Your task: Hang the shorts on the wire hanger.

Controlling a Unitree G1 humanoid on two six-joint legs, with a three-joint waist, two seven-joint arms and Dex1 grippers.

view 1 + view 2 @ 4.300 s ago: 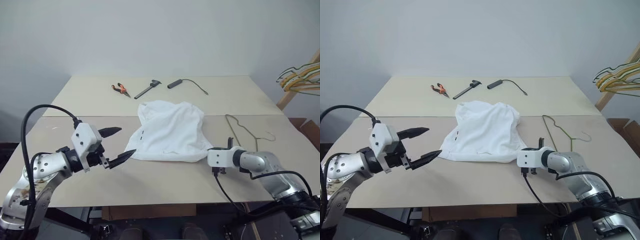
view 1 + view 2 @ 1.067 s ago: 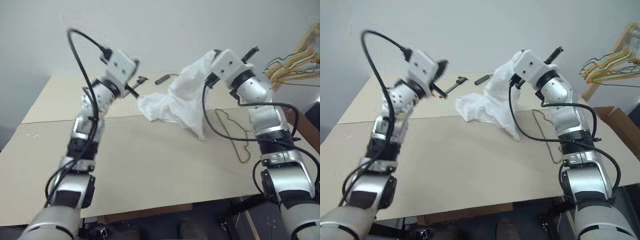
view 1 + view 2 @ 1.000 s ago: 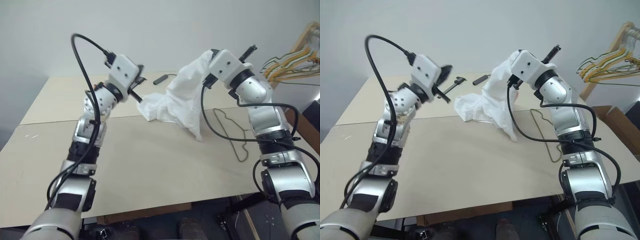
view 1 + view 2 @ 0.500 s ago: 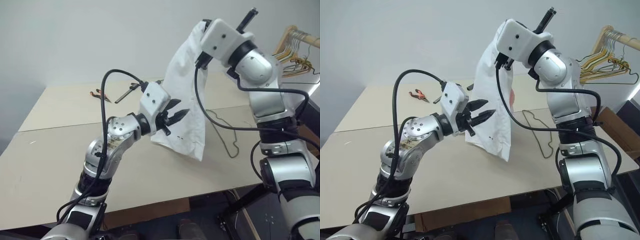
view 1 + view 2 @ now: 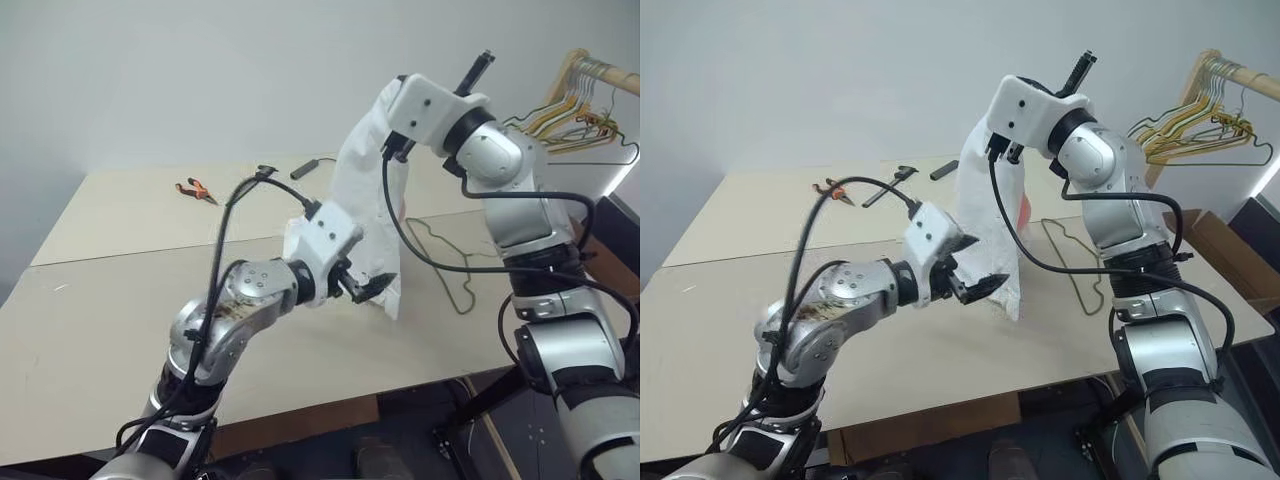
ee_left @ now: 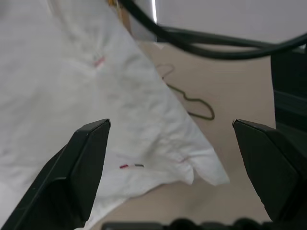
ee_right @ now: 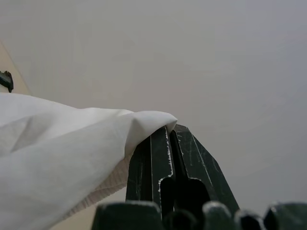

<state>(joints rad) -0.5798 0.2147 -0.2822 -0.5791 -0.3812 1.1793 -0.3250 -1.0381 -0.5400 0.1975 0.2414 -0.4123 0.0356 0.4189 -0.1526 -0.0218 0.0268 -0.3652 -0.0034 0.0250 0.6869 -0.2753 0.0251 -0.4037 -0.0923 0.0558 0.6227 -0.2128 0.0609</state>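
The white shorts [image 5: 362, 190] hang in a long drape above the table, with my right gripper [image 7: 170, 129] raised high and shut on their top edge. A faint pink mark [image 6: 99, 61] and small dark marks [image 6: 129, 166] show on the cloth. My left gripper [image 5: 980, 265] is open and level with the lower part of the shorts. Its fingers stand wide apart, and the cloth [image 6: 144, 124] hangs just ahead of them. Whether they touch it I cannot tell. The wire hanger [image 5: 462, 297] lies flat on the table behind the shorts, to the right.
Orange-handled pliers [image 5: 192, 187] and two dark tools [image 5: 304, 168] lie at the table's far side. A bunch of yellowish hangers [image 5: 575, 100] hangs on a wooden rack at the right. A cardboard box [image 5: 1210, 235] sits on the floor past the table's right edge.
My left gripper is wide open, as at the start, and has come across and slightly up, to the shorts' lower part. The right gripper lifted the shorts higher off the table.
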